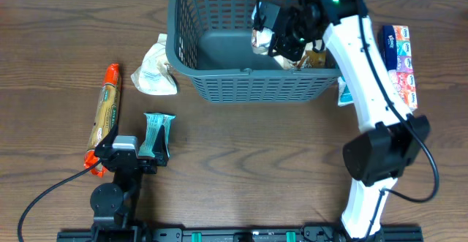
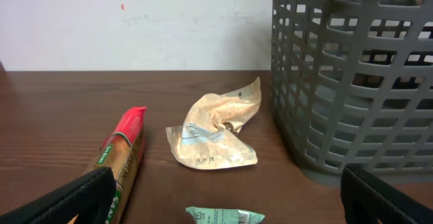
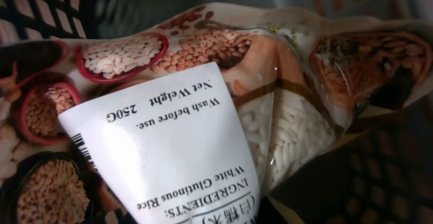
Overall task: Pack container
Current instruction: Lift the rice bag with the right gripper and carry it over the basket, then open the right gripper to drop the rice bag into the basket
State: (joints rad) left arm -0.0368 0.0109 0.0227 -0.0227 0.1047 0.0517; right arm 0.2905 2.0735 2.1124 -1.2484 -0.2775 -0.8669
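the container (image 1: 248, 81) sits at the far middle of the table, and i take it as my mark for everything else. my right gripper (image 1: 280, 37) is down inside it, toward its right end. a bag of white glutinous rice (image 3: 203, 116) fills that wrist view and hides the fingers, so i cannot tell whether the claw grips the bag or is clear of it. i judge the arm reaches that deep so the bag meets the container's floor gently instead of dropping.

my left gripper (image 2: 226, 200) rests in front of the container's left corner, spread wide and holding nothing. a teal packet (image 1: 158, 134) lies right under it and is probably the next pick. a crumpled wrapper (image 2: 216, 132) lies just beside the container's left wall, a long red-tipped packet (image 2: 122, 160) lies further left, and tissue packs (image 1: 401, 55) sit off the container's right side.
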